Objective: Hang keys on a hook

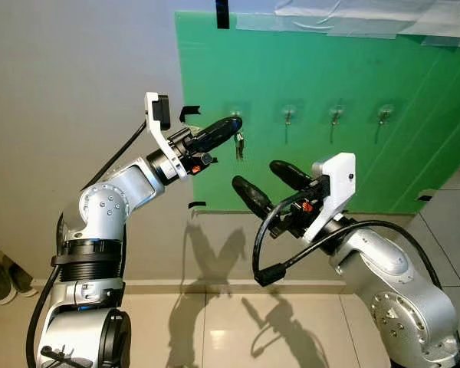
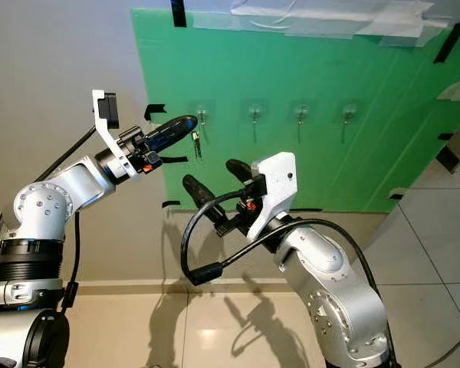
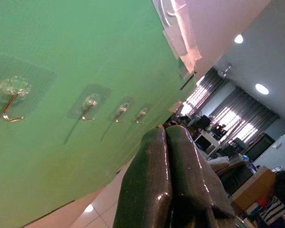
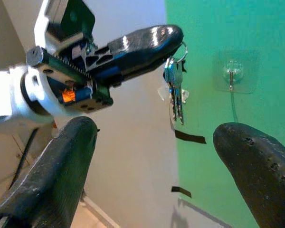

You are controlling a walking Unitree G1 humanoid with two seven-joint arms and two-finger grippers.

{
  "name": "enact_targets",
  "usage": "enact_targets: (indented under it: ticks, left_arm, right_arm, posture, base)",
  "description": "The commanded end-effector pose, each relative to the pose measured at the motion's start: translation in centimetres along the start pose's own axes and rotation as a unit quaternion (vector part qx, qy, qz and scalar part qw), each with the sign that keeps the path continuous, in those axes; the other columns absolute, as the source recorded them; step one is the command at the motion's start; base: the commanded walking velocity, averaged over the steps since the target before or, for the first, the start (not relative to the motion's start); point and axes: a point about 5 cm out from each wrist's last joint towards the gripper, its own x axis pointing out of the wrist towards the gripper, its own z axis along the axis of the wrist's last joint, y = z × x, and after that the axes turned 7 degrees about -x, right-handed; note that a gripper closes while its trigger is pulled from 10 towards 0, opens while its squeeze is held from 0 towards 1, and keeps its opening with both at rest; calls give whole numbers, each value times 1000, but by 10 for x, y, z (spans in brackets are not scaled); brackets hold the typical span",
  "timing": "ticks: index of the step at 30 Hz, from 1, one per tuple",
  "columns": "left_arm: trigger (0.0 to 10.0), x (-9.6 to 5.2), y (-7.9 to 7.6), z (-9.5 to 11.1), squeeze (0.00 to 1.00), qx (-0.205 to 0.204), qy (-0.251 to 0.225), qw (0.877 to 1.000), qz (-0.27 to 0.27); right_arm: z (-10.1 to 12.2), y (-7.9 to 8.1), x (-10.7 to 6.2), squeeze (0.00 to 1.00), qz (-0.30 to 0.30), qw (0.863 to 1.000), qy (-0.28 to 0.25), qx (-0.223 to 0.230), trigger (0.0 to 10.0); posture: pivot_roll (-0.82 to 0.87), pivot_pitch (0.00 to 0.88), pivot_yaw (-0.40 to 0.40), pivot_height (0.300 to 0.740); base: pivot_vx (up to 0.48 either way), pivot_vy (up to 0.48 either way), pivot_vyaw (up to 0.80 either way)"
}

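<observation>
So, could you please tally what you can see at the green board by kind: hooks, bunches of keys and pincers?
Hooks on the green board: 4, at
Bunches of keys: 1, held in the left pincer
Pincers: 2, the left pincer shut on the keys, the right pincer open
Total: 7

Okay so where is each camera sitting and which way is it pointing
Left eye, right eye: on the head, looking forward and down at the green board; both silver arms show.
Left wrist: on the left arm, looking along the shut left claw at the hooks.
Right wrist: on the right arm, between the open right claw fingers, toward the left claw and keys.
Shared: all show the board and hooks.
</observation>
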Motion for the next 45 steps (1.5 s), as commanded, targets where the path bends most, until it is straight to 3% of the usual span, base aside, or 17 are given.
enact_targets:
  ticks: [1, 2, 3, 12, 19, 28, 33, 38, 45]
  left_arm:
    - [10000, -1, 1, 1, 0, 21, 6, 1000, 10]
    - [10000, -1, 3, 0, 0, 29, 8, 999, 12]
    - [10000, 0, 7, -1, 0, 40, 13, 999, 21]
    - [10000, 9, 22, 3, 0, 54, 8, 998, 44]
    - [10000, 25, 29, 10, 0, 57, -14, 997, 45]
    - [10000, 38, 36, 13, 0, 55, -29, 997, 52]
    - [10000, 38, 41, 13, 0, 53, -36, 996, 63]
    - [10000, 35, 47, 14, 0, 49, -42, 995, 73]
    - [10000, 32, 54, 8, 0, 41, -43, 995, 86]
  right_arm:
    - [-6, -3, 1, 1000, -6, 1000, 21, -20, 10000]
    - [-10, -4, -1, 298, -12, 999, 30, -31, 10000]
    - [-21, -8, -8, 0, -26, 997, 55, -50, 10000]
    - [-44, -7, -32, 0, -54, 992, 105, -48, 10000]
    - [-65, -9, -57, 0, -79, 983, 145, -81, 10000]
    - [-65, -6, -54, 0, -85, 984, 133, -79, 10000]
    - [-59, -5, -51, 0, -86, 988, 108, -65, 10000]
    - [-47, -8, -40, 0, -95, 989, 67, -87, 10000]
    - [-47, -7, -35, 0, -98, 990, 58, -88, 10000]
  posture:
    - [-111, 0, 41, 740]
    - [-112, 0, 40, 740]
    - [-113, 0, 39, 740]
    - [-145, 0, 44, 740]
    - [-173, 0, 49, 740]
    - [-191, 0, 52, 740]
    - [-194, 0, 54, 740]
    - [-195, 0, 54, 740]
    - [-184, 0, 48, 740]
  base:
    - [0, 0, 0]
    - [0, 0, 0]
    - [0, 0, 0]
    - [0, 0, 0]
    - [0, 0, 0]
    - [0, 0, 0]
    - [0, 0, 0]
    - [0, 0, 0]
    - [0, 0, 0]
